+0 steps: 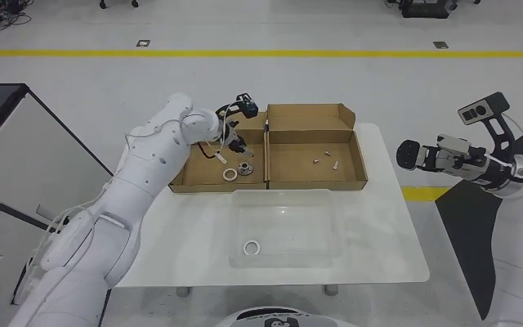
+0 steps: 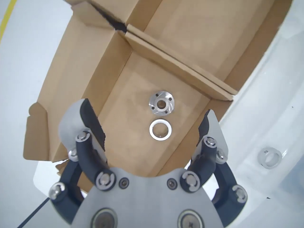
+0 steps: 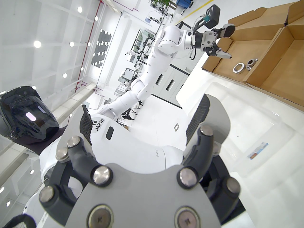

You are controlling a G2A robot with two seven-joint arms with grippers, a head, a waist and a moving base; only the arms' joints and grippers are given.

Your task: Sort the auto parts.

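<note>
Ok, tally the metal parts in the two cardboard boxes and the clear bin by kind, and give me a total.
Flat ring: 1
Flanged disc: 1
Thick collar ring: 1
Small fasteners: 3, as far as the top view shows
Total: 6

light: bright, even | source: ceiling lamps [image 3: 37,44] | shadows: soft, faint | glare: on white table [image 1: 384,245] | wrist views: edges bowed
</note>
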